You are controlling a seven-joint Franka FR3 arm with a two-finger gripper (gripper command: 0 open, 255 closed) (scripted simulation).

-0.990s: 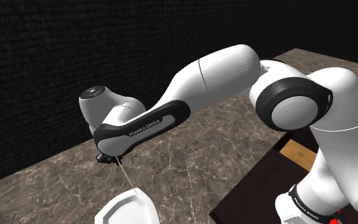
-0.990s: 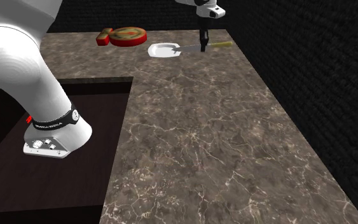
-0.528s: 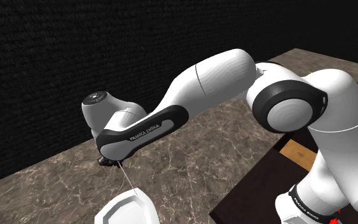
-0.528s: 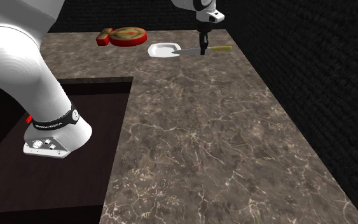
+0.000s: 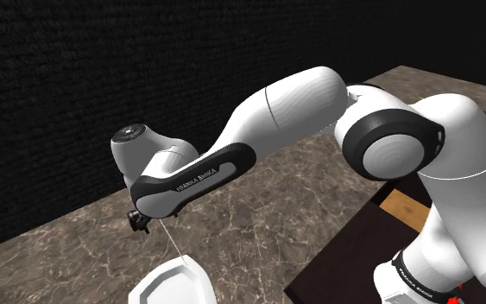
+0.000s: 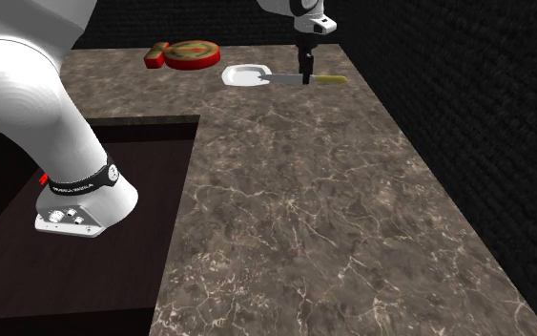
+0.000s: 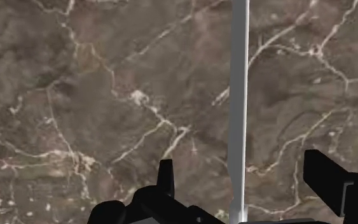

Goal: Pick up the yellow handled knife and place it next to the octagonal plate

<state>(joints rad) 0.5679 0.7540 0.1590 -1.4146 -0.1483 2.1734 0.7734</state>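
Observation:
The knife lies flat on the marble counter [image 6: 285, 191], its grey blade [image 6: 280, 80] pointing at the white octagonal plate [image 6: 245, 74] and its yellow handle [image 6: 332, 78] pointing away. My gripper [image 6: 305, 76] stands upright over the knife where blade meets handle. In the wrist view the blade [image 7: 238, 108] runs between the two black fingers [image 7: 166, 175], which stand apart and do not touch it; the gripper [image 7: 240, 167] is open. In the shoulder view the thin blade [image 5: 173, 243] reaches from the gripper [image 5: 139, 223] to the plate [image 5: 173, 285].
A red round board with a red handle [image 6: 188, 53] lies beyond the plate, near the counter's far edge. A dark wall [image 6: 447, 115] runs along the counter's side close to the knife. The arm's stand sits in a dark recess [image 6: 66, 277] beside the counter.
The knife came down onto the counter beside the plate and now lies flat. The fingers have parted and let go of it. The arm settled slightly lower.

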